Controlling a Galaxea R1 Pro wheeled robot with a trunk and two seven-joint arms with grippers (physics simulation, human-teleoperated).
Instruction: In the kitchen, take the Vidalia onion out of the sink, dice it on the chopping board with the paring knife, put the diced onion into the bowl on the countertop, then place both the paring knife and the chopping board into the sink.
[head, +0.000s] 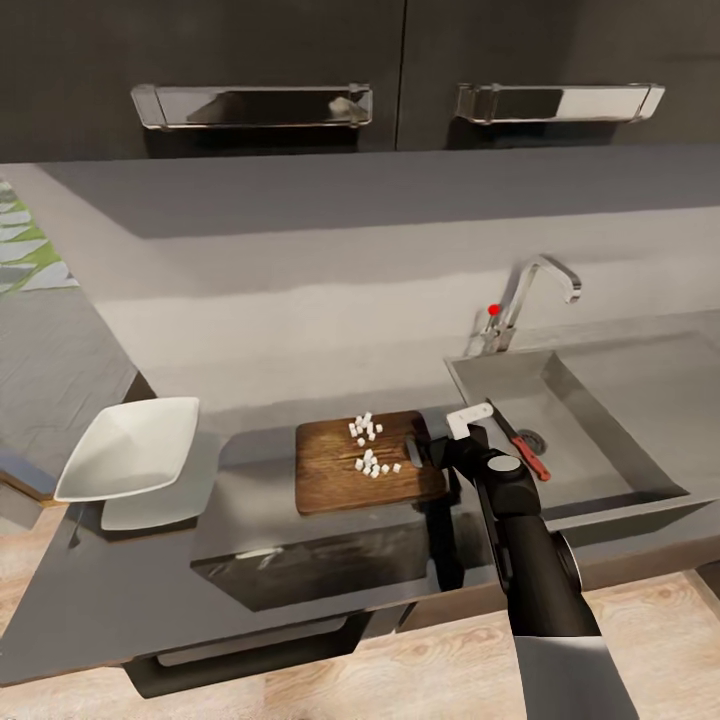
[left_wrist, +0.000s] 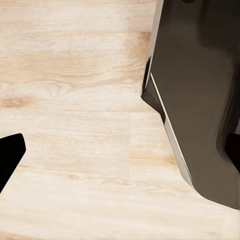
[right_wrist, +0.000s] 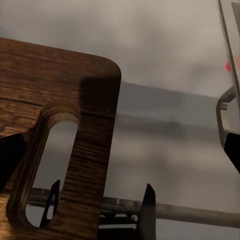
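Observation:
The chopping board (head: 340, 470) lies on the countertop (head: 250, 560), just left of the sink (head: 600, 420). The onion shows as several small white cubes (head: 367, 447) scattered on the board. My right gripper (head: 437, 452) hovers open at the board's slotted end; in the right wrist view the gripper (right_wrist: 120, 155) has its fingers spread wide either side of the board's handle slot (right_wrist: 47, 165), gripping nothing. Inside the sink the paring knife (head: 527, 452) rests by the drain. The white bowl (head: 130, 445) stands left of the board. My left gripper (left_wrist: 120, 150) hangs open over the wood floor.
A chrome tap (head: 525, 290) with a red knob rises behind the sink. Dark upper cabinets with steel handles (head: 250, 105) hang above the grey wall. In the left wrist view a dark cabinet (left_wrist: 200, 100) stands beside the light wood floor (left_wrist: 75, 100).

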